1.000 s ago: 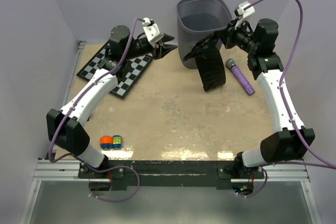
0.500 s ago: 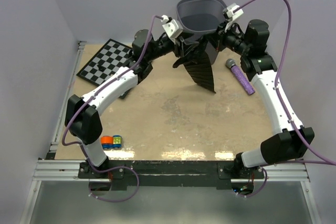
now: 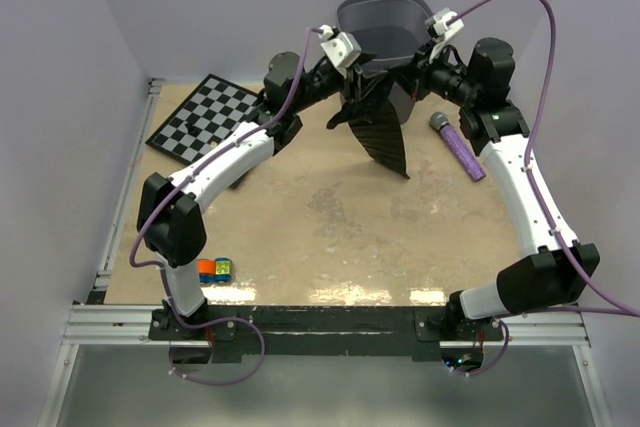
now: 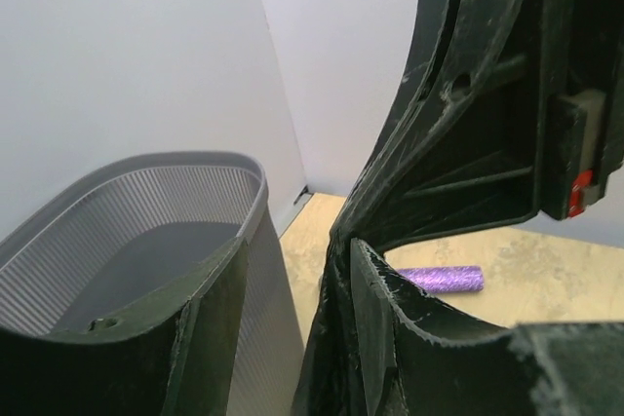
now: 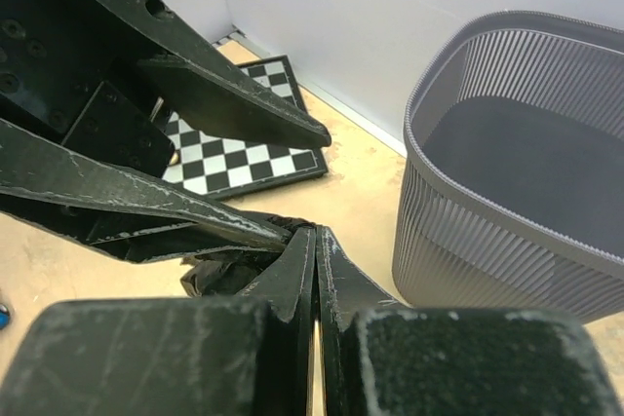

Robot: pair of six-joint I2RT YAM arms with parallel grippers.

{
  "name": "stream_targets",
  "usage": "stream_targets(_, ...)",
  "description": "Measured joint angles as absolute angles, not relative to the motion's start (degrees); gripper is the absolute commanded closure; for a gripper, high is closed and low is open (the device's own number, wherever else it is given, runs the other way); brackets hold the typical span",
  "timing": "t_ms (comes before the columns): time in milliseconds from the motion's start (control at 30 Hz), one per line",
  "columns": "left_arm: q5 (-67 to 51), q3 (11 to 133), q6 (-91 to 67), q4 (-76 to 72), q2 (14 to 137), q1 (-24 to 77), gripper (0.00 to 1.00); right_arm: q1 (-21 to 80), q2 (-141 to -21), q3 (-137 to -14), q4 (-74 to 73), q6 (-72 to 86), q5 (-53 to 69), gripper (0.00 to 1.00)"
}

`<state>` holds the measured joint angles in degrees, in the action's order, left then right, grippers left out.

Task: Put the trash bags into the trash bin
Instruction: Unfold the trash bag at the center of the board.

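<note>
The grey trash bin (image 3: 385, 35) stands at the back of the table. A black trash bag (image 3: 382, 135) hangs in front of it as a long crinkly sheet. Its top is pinched in my right gripper (image 3: 404, 75), whose jaws are pressed together (image 5: 314, 239) with crumpled bag (image 5: 222, 275) just below them. My left gripper (image 3: 362, 85) has come in from the left at the bag's top. It is open (image 4: 292, 252). Glossy bag plastic (image 4: 330, 348) lies against the inner face of one finger, and the bin wall (image 4: 146, 204) shows through the gap.
A purple glittery microphone (image 3: 458, 147) lies right of the bin, also visible in the left wrist view (image 4: 441, 279). A checkerboard (image 3: 200, 115) lies at the back left. A small orange and blue toy (image 3: 212, 269) sits near the front left edge.
My left arm swung right a little way to the top of the bag, and its jaws widened. The right gripper carried the bag slightly left and has held still since.
</note>
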<state>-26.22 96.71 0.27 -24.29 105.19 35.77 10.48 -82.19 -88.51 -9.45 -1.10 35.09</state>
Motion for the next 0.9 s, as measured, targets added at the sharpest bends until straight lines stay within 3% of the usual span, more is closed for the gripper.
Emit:
stream_targets(667, -20.78, 86.67, 14.57, -22.65, 105.43, 35.77, 0.53, 8.69, -81.21, -87.61, -5.39, 6.96, 42.46, 1.00)
stream_targets(800, -19.25, 85.47, 15.16, -22.61, 105.34, 35.46, 0.61, 7.09, -81.14, -87.61, -4.93, 8.54, 44.49, 1.00)
stream_targets(900, -19.27, 84.34, 15.00, -22.44, 104.97, 34.83, 0.84, 5.32, -80.73, -87.35, -4.64, 9.28, 44.73, 1.00)
